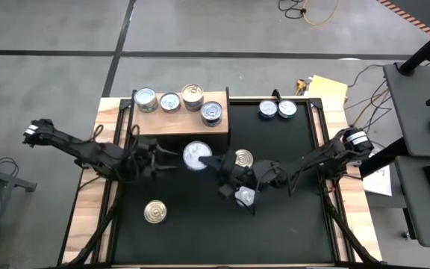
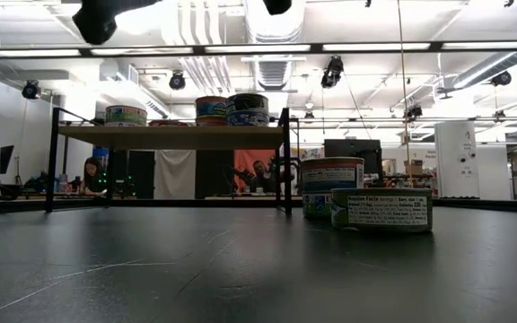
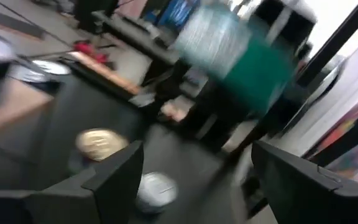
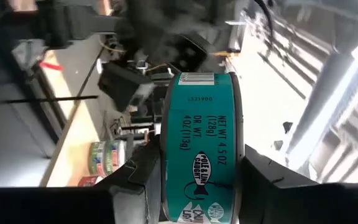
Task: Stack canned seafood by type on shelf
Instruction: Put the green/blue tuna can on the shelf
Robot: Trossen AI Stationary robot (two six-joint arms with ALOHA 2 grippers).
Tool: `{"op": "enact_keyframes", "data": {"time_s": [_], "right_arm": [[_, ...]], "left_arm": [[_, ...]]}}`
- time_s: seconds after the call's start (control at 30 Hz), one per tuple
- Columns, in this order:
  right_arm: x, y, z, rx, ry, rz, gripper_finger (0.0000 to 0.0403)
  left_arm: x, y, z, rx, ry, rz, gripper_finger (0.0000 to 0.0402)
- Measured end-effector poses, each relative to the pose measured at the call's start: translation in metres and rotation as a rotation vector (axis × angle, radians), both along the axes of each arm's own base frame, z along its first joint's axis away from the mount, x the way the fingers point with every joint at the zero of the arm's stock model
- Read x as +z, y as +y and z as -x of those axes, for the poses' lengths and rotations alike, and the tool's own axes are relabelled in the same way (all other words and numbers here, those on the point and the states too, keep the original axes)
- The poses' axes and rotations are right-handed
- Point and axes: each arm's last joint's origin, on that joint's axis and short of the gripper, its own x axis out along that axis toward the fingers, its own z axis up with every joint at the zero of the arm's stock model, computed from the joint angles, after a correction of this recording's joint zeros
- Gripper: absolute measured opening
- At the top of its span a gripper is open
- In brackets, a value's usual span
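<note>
A teal-labelled can (image 1: pixel 197 155), silver top up, hangs over the black mat just in front of the wooden shelf (image 1: pixel 181 123). My right gripper (image 1: pixel 213 161) is shut on it. My left gripper (image 1: pixel 172 155) stands open just left of the can without touching it; in its wrist view the can (image 3: pixel 241 59) shows beyond the open fingers (image 3: pixel 120 171). Several cans stand on the shelf top, one of them gold-topped (image 1: pixel 192 93). On the mat rest gold-topped cans (image 1: pixel 242 158) (image 1: pixel 154 211) and a silver one (image 1: pixel 245 196). My right gripper pinches the teal can by its two flat ends, near the rim (image 4: pixel 165 155), one finger (image 4: pixel 138 177) on each end. The fingers come in about level from the table's right side. The can lies flat, top up, clear of the mat.
Two blue-labelled cans (image 1: pixel 267 110) (image 1: pixel 287 109) stand on the mat right of the shelf. The low view shows the shelf board (image 2: pixel 173 136) on dark legs with room beneath it. The mat's near half holds only the gold can at the left and a silver one right of centre.
</note>
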Motion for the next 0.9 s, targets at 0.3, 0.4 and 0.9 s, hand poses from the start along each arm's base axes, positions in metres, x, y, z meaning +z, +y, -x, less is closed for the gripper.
{"op": "enact_keyframes", "data": {"time_s": [0.3, 0.4, 0.9], "right_arm": [[0.017, -0.042, -0.012, -0.026, -0.039, -0.301, 0.0129], [0.029, -0.061, -0.019, -0.013, 0.000, -0.502, 0.0129], [0.012, -0.109, -0.066, -0.163, 0.207, -0.764, 0.0129]], "left_arm": [[0.049, 0.015, 0.034, 0.052, 0.309, -0.326, 0.0269], [0.052, 0.019, 0.038, 0.119, 0.393, -0.384, 0.0260], [0.053, 0.027, 0.052, 0.199, 0.502, -0.468, 0.0240]]}}
